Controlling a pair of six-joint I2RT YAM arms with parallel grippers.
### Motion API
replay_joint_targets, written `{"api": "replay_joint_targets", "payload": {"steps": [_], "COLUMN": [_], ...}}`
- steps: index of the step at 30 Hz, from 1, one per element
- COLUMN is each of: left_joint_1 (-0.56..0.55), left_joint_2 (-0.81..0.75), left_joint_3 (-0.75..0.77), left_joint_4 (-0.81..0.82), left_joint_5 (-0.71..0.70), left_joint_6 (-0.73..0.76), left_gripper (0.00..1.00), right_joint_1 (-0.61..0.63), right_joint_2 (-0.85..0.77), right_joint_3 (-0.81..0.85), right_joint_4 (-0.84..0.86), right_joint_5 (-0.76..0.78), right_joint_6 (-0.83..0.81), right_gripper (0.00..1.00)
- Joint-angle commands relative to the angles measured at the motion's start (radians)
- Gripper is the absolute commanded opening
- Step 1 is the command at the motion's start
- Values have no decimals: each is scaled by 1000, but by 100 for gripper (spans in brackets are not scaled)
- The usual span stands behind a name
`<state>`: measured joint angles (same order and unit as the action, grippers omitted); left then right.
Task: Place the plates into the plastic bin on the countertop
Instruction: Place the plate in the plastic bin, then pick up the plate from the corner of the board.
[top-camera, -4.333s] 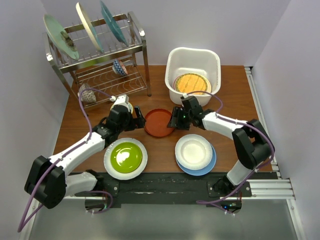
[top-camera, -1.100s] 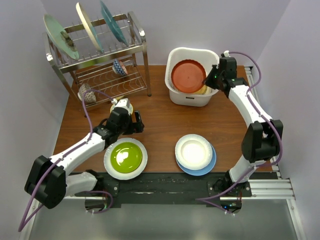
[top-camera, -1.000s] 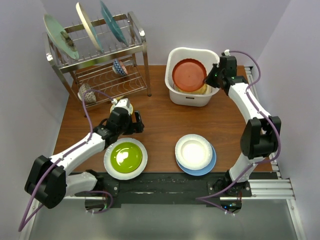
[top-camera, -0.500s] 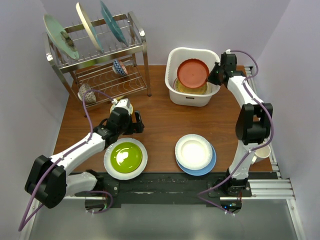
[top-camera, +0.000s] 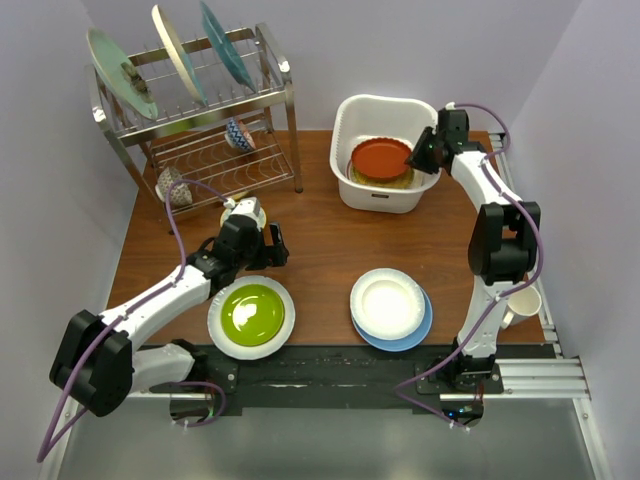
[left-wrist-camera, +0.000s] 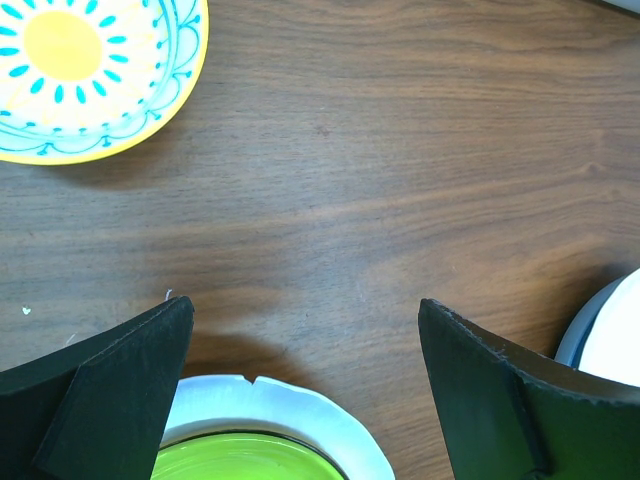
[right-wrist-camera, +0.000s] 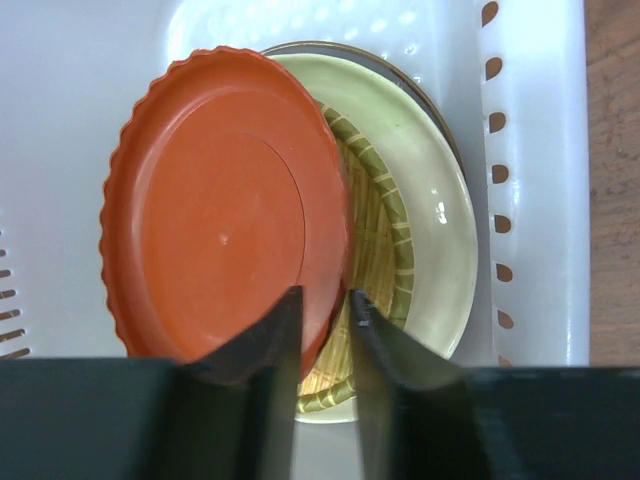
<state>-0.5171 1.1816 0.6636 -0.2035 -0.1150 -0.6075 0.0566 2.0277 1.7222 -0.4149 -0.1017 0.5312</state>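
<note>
The white plastic bin (top-camera: 385, 103) stands at the back right; its wall shows in the right wrist view (right-wrist-camera: 530, 150). My right gripper (top-camera: 422, 155) (right-wrist-camera: 325, 310) is opening at the rim of a red-brown plate (top-camera: 380, 158) (right-wrist-camera: 220, 200), tilted low inside the bin over a yellow woven-look plate (right-wrist-camera: 375, 230). My left gripper (top-camera: 272, 248) (left-wrist-camera: 305, 303) is open and empty, just beyond the lime green plate (top-camera: 251, 312) (left-wrist-camera: 240, 460), which lies on a white plate (left-wrist-camera: 300, 425). A white plate (top-camera: 387, 300) sits on a blue plate (top-camera: 418, 333) at the front right.
A steel wire dish rack (top-camera: 200, 130) at the back left holds three upright plates (top-camera: 178, 52) and small bowls. A yellow-and-blue patterned bowl (left-wrist-camera: 80, 70) lies near my left gripper. A cream cup (top-camera: 523, 303) stands at the right edge.
My right gripper has carried the red-brown plate from the table into the bin, onto the plates inside it. The left arm has not moved.
</note>
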Motion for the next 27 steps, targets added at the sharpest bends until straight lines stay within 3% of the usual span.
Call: {"api": "replay_joint_targets", "payload": {"steps": [1, 6, 10, 22, 27], "left_joint_1": [9, 11, 12, 46, 74], "left_joint_2": [-17, -37, -40, -73, -88], "left_joint_3": [19, 25, 24, 16, 11], "left_joint_4": [9, -4, -13, -56, -126], "left_joint_5": [11, 6, 2, 61, 77], "left_joint_6": [14, 12, 11, -26, -52], "left_gripper": [100, 100, 100, 100, 100], "right_joint_1": [-3, -8, -8, 12, 83], "right_joint_2": [0, -23, -59, -201, -282], "right_joint_3": [66, 65, 43, -2, -62], "right_joint_4": [-13, -18, -4, -1, -24], "right_joint_5": [-35, -24, -15, -167, -187], "right_joint_6": [-14, -17, -22, 9, -13], "right_gripper": [38, 53, 57, 57, 58]}}
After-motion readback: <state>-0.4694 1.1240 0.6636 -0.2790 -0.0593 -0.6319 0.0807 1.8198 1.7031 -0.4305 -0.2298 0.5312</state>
